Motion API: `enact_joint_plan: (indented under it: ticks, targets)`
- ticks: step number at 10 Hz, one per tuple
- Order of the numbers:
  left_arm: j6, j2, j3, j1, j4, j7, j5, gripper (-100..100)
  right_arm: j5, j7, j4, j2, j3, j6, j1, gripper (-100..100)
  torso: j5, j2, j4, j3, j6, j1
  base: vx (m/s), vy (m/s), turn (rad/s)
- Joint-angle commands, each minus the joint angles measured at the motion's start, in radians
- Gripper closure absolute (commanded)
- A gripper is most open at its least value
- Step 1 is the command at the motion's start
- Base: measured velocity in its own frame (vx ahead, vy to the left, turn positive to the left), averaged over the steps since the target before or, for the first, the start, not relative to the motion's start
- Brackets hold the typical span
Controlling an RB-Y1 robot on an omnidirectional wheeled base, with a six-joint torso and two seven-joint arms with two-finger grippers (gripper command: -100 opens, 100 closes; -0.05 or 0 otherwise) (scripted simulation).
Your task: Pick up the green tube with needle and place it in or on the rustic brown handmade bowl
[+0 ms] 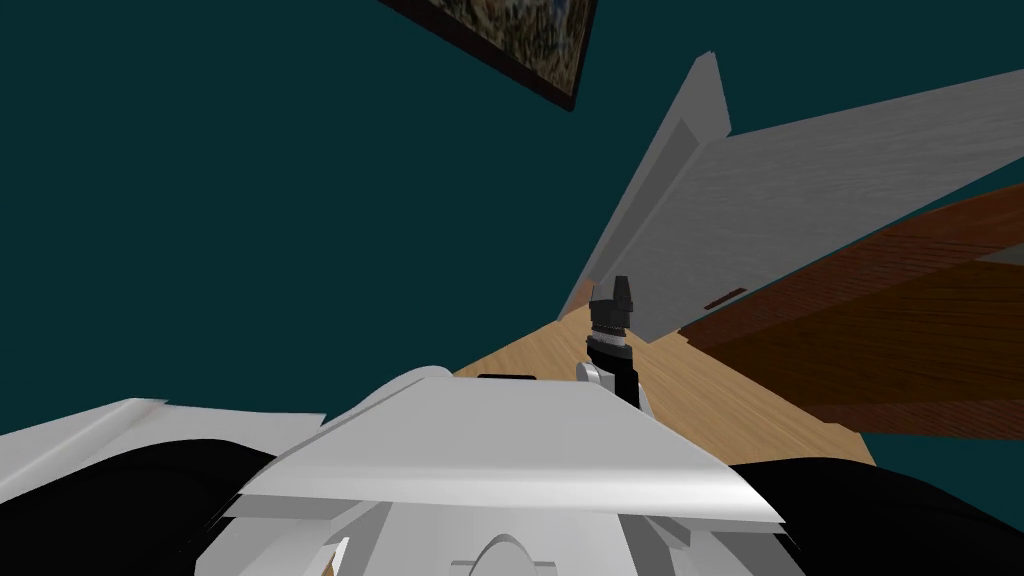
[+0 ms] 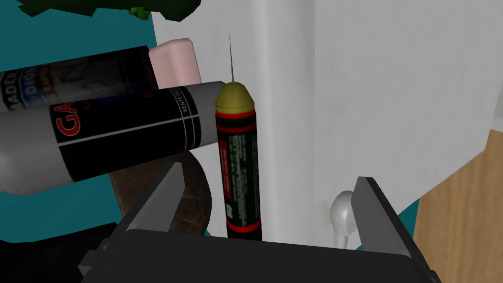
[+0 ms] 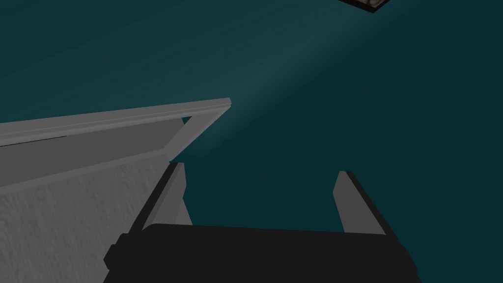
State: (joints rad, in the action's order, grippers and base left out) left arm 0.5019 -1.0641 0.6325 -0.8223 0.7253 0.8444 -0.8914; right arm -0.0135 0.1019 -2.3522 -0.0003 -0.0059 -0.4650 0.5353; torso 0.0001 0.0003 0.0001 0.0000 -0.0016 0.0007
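The dark green tube [image 2: 241, 172] has red bands, a yellow cap and a thin needle. It lies on its side on a white surface [image 2: 383, 98], between the fingers of my left gripper [image 2: 269, 172], which is open and touches neither side of it. The tube is nearer one finger [image 2: 164, 196]. Behind that finger is a rough brown bowl [image 2: 194, 196], partly hidden. My right gripper [image 3: 260, 169] is open and empty, raised in front of me [image 1: 612, 295] toward a teal wall.
A grey and black can [image 2: 98, 142] stands upright beside the bowl, touching the tube's cap. A pink block [image 2: 174, 61] sits behind it. A small white knob [image 2: 343, 213] is by the other finger. A grey panel [image 1: 800, 210] and brown wooden furniture [image 1: 880, 330] stand to my right.
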Motion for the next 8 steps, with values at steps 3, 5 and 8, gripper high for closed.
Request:
enact_joint_plan:
  ticks: [3,5,8]
  targets:
    - [0.031,-0.004,0.003,-0.003,-0.06,0.025,0.007,-100,0.0,0.0,0.0,0.0,0.0,0.0,0.0,0,0.0,0.0,0.0,0.0,0.0,0.001,0.027,0.028,-0.023]
    - [0.056,-0.006,0.007,-0.008,-0.094,0.053,0.017,-100,0.0,0.0,0.0,0.0,0.0,0.0,0.0,0,0.0,0.001,0.0,0.0,0.0,0.0,0.023,0.026,-0.011]
    - [0.063,-0.012,0.009,-0.004,-0.123,0.052,0.014,-100,0.0,0.0,0.0,0.0,0.0,0.0,0.0,0,0.001,0.0,0.0,0.0,0.0,0.004,0.021,0.061,-0.015]
